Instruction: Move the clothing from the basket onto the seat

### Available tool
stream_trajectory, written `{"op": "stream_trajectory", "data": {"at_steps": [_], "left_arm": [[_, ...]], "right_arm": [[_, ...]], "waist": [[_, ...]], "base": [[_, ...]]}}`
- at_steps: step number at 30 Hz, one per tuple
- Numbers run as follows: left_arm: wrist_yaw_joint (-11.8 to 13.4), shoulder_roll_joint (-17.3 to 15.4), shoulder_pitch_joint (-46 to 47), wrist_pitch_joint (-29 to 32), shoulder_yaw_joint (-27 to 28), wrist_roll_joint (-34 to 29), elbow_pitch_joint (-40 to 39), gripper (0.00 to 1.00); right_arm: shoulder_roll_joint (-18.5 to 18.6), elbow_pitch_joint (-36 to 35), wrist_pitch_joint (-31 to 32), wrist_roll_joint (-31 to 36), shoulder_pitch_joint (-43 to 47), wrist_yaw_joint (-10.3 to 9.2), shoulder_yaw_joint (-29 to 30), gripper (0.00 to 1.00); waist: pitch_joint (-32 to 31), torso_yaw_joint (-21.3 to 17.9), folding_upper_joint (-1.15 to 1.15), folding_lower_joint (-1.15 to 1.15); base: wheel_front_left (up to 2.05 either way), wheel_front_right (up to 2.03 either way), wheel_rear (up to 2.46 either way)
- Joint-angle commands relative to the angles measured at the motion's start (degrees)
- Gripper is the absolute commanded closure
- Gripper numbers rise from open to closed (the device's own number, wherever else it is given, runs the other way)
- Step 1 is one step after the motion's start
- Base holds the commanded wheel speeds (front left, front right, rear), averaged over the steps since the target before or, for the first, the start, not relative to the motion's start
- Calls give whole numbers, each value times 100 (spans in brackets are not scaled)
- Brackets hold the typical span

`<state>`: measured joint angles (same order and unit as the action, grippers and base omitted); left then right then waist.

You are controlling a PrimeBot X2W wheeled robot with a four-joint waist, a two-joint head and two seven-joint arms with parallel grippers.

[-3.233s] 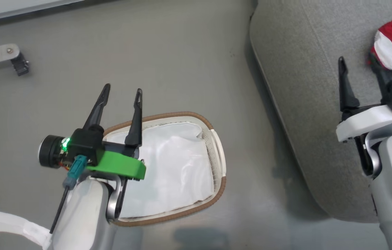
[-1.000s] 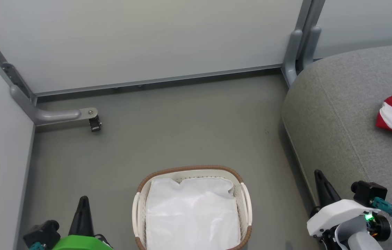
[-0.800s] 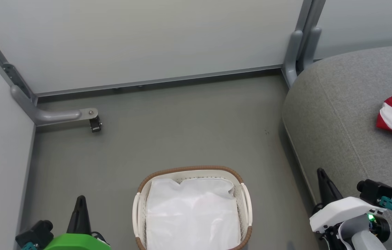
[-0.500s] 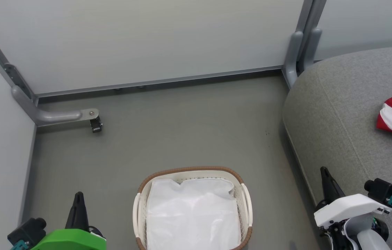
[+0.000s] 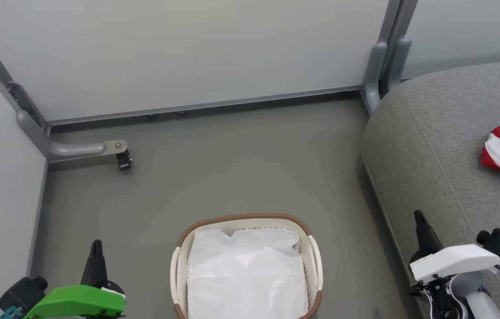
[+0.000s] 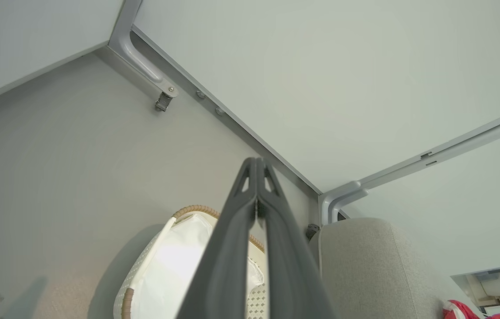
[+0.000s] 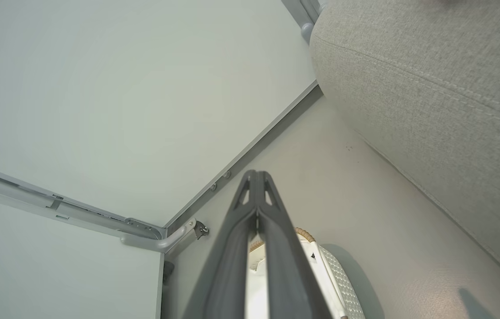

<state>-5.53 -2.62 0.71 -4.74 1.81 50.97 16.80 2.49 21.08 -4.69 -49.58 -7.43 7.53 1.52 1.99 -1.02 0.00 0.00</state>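
Surrounding the basket: open floor.

The light in here is bright, soft and even, coming from overhead with no hard glare. From the head everything is sharp. The plain white sheet-like cloth in the oval white perforated plastic basket with a brown rim, between the left gripper and the right gripper, is nearly washed out, its folds faint. The large grey fabric seat drops a soft-edged shadow on the matt grey floor just ahead of the right jaws. Both wrist pictures bend the straight grey metal rails into curves towards the edges, and the dark jaws go soft close to the lens. A broad, weak shadow lies beside the basket, right of the left jaws and left of the right jaws.
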Motion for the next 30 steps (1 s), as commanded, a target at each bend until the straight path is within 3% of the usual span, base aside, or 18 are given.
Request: {"op": "stream_trajectory", "data": {"at_steps": [1, 30], "left_arm": [[-31, -22, 185, 36, 39, 192, -89, 100], [-107, -30, 367, 520, 237, 1922, -174, 100]], "right_arm": [[29, -103, 41, -185, 11, -3, 41, 100], [40, -381, 520, -1980, 56, -4, 251, 100]], "waist": [[-3, 2, 0, 0], [-66, 37, 0, 0]], "base": [[0, 0, 0], [0, 0, 0]]}}
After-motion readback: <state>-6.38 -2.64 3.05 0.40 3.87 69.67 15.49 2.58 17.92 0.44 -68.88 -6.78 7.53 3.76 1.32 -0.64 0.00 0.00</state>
